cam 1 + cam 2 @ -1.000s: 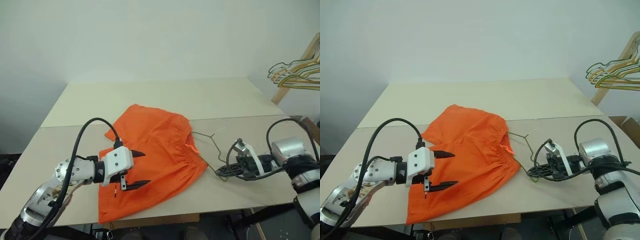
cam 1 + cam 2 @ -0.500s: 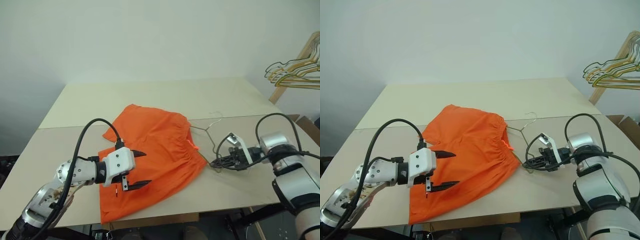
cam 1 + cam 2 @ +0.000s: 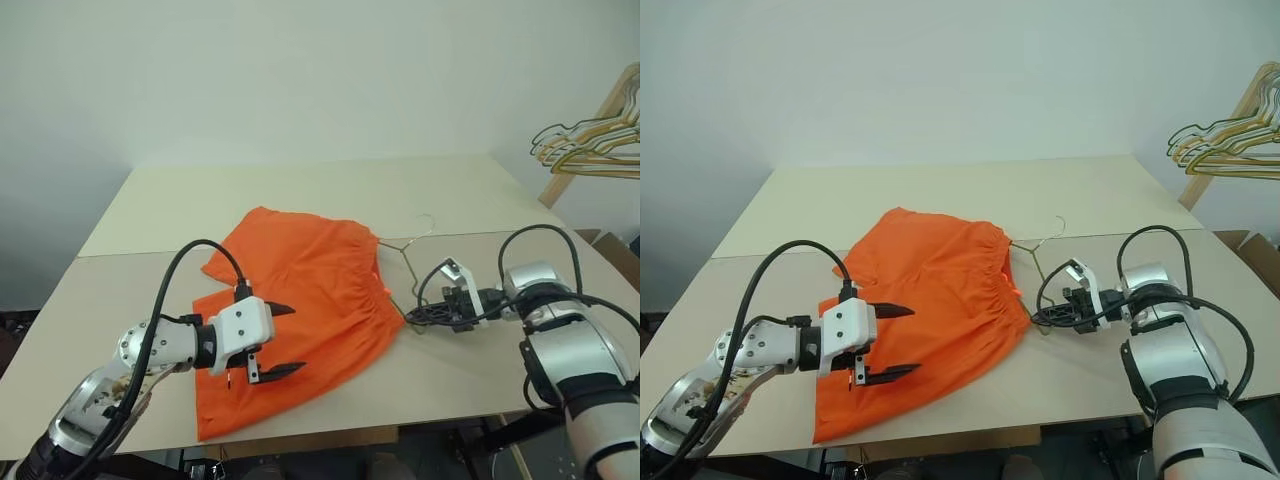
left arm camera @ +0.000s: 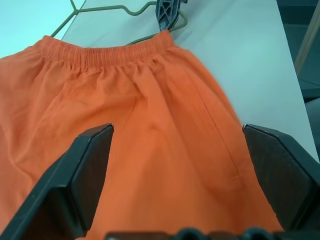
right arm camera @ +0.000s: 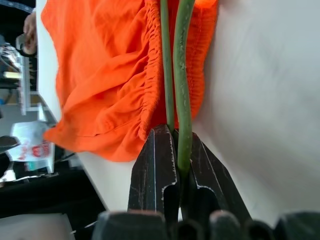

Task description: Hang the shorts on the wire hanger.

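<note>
One pair of orange shorts [image 3: 300, 310] lay spread on the table [image 3: 400, 200], waistband to the right. We saw the wire hanger [image 3: 402, 255] just beside that waistband, its near end pinched in our right gripper [image 3: 420, 315], whose fingers were clamped together on the wire. Our left gripper [image 3: 270, 342] hovered over the near leg with fingers spread wide apart, holding nothing. Several more hangers [image 3: 585, 140] hung far right.

Pale bare wall [image 3: 300, 70], beige table [image 3: 330, 195], wooden rack [image 3: 590, 140] with bunched hangers [image 3: 585, 140] at right.
</note>
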You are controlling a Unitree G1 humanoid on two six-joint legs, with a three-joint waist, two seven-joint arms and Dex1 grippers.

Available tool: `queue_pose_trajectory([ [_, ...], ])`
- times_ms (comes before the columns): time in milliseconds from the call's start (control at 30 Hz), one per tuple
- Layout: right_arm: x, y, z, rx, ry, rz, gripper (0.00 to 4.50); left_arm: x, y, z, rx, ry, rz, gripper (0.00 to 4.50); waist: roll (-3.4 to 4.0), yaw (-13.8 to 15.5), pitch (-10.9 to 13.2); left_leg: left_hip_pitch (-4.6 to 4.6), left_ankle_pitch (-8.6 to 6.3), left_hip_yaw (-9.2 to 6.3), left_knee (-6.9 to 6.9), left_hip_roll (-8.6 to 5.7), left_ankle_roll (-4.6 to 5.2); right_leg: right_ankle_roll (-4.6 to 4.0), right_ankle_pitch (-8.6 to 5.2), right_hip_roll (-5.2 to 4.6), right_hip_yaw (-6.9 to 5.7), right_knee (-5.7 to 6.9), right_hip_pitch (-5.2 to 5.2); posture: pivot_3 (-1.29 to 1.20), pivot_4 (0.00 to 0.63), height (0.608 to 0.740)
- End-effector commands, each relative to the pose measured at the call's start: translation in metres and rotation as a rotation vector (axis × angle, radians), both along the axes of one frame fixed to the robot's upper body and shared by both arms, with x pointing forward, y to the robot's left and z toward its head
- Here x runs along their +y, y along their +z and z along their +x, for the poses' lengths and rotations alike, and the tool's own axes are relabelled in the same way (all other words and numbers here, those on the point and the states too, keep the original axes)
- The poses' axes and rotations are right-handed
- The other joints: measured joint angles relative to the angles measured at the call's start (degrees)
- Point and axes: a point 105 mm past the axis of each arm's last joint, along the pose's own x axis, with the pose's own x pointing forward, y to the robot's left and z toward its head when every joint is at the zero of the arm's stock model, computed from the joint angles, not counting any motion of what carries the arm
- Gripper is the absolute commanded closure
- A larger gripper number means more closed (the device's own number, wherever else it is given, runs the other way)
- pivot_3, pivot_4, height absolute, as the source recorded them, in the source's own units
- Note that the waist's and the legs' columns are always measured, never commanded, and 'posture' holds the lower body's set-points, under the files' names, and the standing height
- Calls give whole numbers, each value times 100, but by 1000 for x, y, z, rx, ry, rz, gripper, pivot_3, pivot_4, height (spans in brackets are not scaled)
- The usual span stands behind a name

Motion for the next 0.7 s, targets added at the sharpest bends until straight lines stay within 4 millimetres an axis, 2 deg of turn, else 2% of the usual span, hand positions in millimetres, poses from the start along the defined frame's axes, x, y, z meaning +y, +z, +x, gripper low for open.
queue_pose_trajectory([
  [33, 0, 10, 14, -165, 27, -21, 4500, -4, 8, 1, -56, -18, 6, 16, 0, -2, 0, 0, 0, 2, 0, 0, 0, 0, 0, 0, 0, 0, 0, 54, 0, 740],
  [133, 1, 14, 19, -349, 123, -45, 4500, -3, 11, 3, -68, -19, 7, 16, 0, 1, 0, -2, 0, 6, -1, 0, -1, 0, 0, 0, -4, -3, 0, 48, 0, 740],
  [400, 5, 30, 27, -609, 234, -91, 4500, -5, 25, 18, -138, -17, -16, 16, 3, -36, 1, 1, 3, 13, -1, 1, -6, 1, 0, 1, -3, 0, 1, 28, 0, 740],
  [533, 6, 41, 26, -743, 308, -166, 4500, -1, 67, 50, -269, 73, -123, 16, 3, -13, 1, 0, 4, 12, 1, 0, -6, 1, 0, 0, -8, -2, 5, 26, 0, 740],
  [700, 13, 48, 20, -828, 377, -234, 4500, 13, 110, 97, -396, 169, -144, 16, 3, -50, 1, 1, 4, 10, -1, -1, -7, 2, 1, 1, -12, -4, 8, 7, 0, 740],
])
